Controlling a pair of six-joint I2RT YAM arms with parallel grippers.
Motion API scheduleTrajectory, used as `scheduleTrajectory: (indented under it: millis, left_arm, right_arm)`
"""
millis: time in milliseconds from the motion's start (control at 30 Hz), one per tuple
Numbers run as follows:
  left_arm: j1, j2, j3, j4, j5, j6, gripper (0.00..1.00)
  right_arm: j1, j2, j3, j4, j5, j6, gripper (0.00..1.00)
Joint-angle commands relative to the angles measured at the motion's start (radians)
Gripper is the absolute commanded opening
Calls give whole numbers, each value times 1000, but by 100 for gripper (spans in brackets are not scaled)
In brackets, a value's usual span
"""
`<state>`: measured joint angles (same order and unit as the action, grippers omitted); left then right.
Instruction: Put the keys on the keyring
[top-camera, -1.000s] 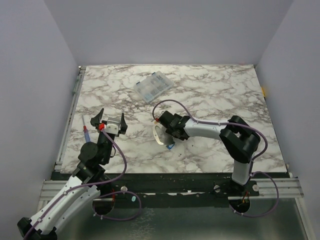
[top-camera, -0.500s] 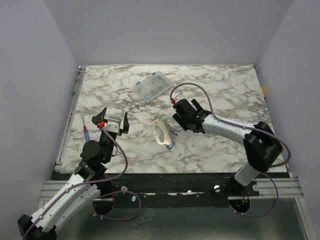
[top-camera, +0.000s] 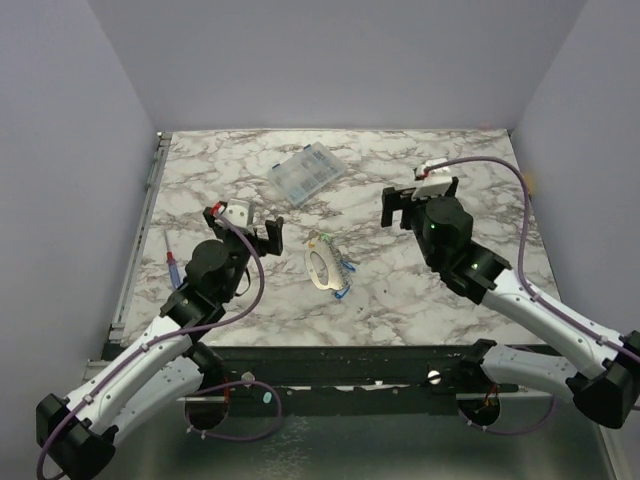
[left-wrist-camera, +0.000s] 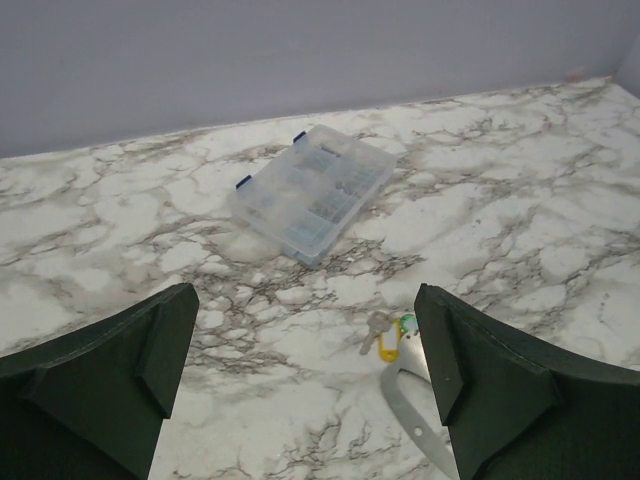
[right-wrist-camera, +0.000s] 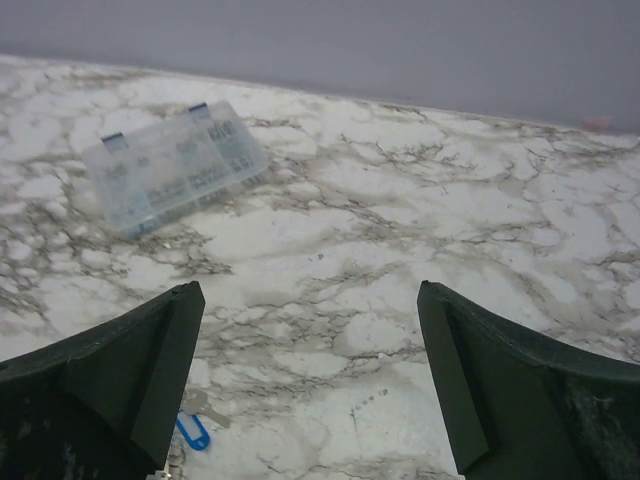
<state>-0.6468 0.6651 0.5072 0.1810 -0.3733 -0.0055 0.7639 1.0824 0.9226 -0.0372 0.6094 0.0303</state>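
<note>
Left gripper (top-camera: 243, 220): jaws spread wide, nothing between them, raised above the left part of the table (top-camera: 480, 300). Right gripper (top-camera: 420, 203): likewise spread wide and empty, raised over the right part. The keyring (top-camera: 322, 267) lies flat on the marble between the two, nearer the left gripper and apart from both. The keys (top-camera: 346, 266) cluster along its right rim, touching or just beside it. The yellow key (left-wrist-camera: 388, 346) sits at the far end and the blue key (right-wrist-camera: 192, 430) at the near end. Whether any key is already threaded on the loop cannot be told at this size. The box (top-camera: 307, 172) sits further back; the screwdriver (top-camera: 172, 262) lies at the left edge. Assessment: the ring looks light, thin and stiff, lying flush, so it is likely to slide when nudged. It is best pinched across one long rim, away from the keys. The keys appear very light, with thin, slippery shafts. The plastic heads offer the better hold, leaving the hole free.
</note>
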Motion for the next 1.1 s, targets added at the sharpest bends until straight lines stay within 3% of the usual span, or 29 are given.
scheduleTrajectory:
  millis: [0, 333, 800, 1067]
  left_arm:
    - [9, 88, 142, -176, 84, -139, 99]
    - [10, 97, 176, -241, 128, -104, 99]
    - [10, 92, 171, -239, 144, -83, 99]
    - [11, 91, 169, -240, 145, -79, 99]
  right_arm:
    - [-1, -117, -46, 138, -41, 115, 100]
    - [-1, -224, -88, 143, -73, 163, 100]
    - [-1, -248, -97, 109, -145, 210, 100]
    - [0, -233, -69, 82, -112, 234, 100]
